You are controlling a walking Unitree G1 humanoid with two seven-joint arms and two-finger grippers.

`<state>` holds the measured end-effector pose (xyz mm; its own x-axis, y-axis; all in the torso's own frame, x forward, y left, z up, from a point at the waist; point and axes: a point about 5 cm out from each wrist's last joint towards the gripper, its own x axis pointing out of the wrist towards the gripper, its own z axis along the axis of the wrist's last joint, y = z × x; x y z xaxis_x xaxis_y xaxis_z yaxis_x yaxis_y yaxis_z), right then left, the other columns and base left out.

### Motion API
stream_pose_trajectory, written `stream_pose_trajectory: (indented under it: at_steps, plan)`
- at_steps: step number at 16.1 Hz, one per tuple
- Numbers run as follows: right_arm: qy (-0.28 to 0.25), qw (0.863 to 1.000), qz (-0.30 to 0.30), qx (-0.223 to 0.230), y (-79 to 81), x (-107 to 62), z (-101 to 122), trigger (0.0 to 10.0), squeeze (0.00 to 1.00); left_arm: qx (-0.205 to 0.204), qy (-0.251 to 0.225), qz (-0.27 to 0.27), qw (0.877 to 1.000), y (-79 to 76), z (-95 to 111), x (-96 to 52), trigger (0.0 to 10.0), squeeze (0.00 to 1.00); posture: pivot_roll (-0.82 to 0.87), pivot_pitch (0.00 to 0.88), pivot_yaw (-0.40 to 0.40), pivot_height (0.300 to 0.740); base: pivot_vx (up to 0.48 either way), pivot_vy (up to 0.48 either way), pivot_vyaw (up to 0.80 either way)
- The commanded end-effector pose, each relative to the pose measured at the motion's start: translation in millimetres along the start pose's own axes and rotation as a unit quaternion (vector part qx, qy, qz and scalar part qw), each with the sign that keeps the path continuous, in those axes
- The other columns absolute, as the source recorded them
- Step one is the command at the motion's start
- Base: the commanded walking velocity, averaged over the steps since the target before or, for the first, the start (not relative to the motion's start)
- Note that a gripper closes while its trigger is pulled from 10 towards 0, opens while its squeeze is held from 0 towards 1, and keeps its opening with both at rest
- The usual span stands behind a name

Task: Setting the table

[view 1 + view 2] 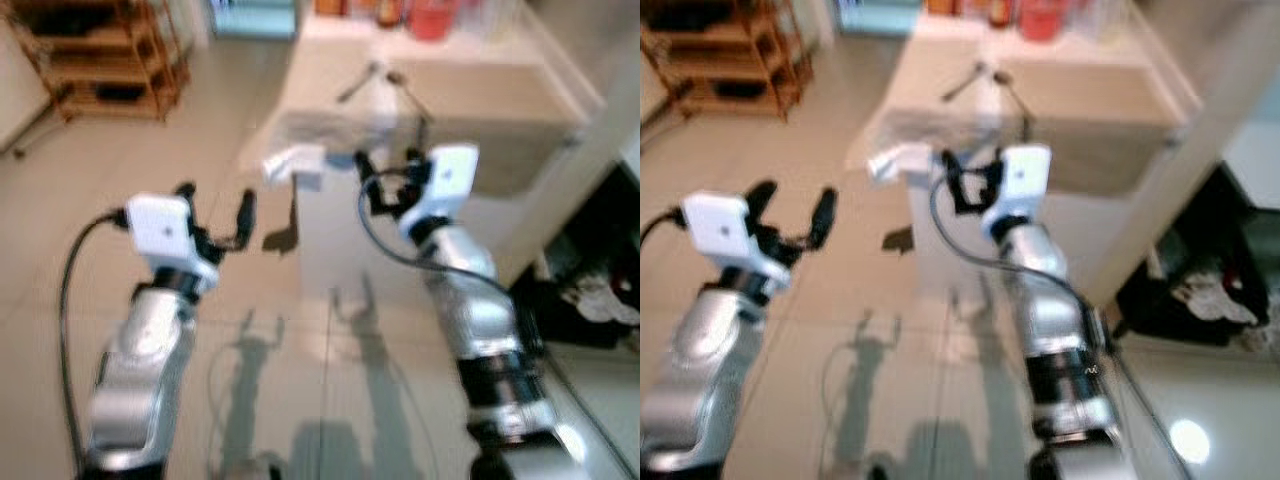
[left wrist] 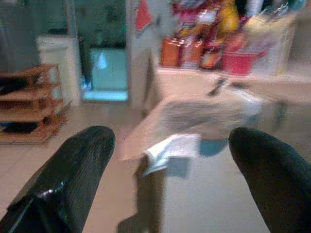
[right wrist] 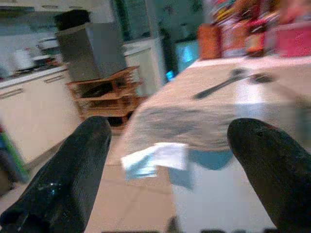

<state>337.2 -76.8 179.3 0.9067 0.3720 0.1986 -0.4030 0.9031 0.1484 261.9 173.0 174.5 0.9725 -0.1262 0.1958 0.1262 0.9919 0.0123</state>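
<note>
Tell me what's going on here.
The robot stands before a table draped with a cloth, both arms raised toward it. The left gripper and right gripper are open and hold nothing. On the table lie utensils, blurred but seemingly a spoon and another piece, with red and orange containers at the far end. Nothing is being handled yet.

one table [image 1: 500,110], two utensils [image 3: 228,81], one wooden rack [image 1: 105,60]

Beige table [image 1: 500,100], pale tiled floor [image 1: 60,200], black-fingered hands.
Silver arms carry white wrist blocks; left hand [image 1: 215,215] and right hand [image 1: 388,172] are black; red tub [image 1: 432,18] and orange containers [image 2: 171,52] behind; brown wooden rack [image 1: 100,60].
</note>
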Motion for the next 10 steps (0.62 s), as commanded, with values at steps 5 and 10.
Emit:
stream_pose_trajectory:
  at_steps: [5,10]
  plan:
    - [-0.026,0.999,-0.029,-0.025,-13.2,3.4,22,10.0,0.0,-0.008,-0.019,-0.025,0.999,-10.7,10,3.1,0.0,0.0,-0.05,0.085,0.003,0.74,0.48,0.0,0.0]
    - [-0.04,0.995,-0.072,-0.049,-26.0,7.9,41,10.0,0.0,-0.011,-0.025,-0.032,0.999,-12.5,14,4.8,0.0,0.0,-0.05,0.09,0.006,0.74,0.48,0.0,0.0]
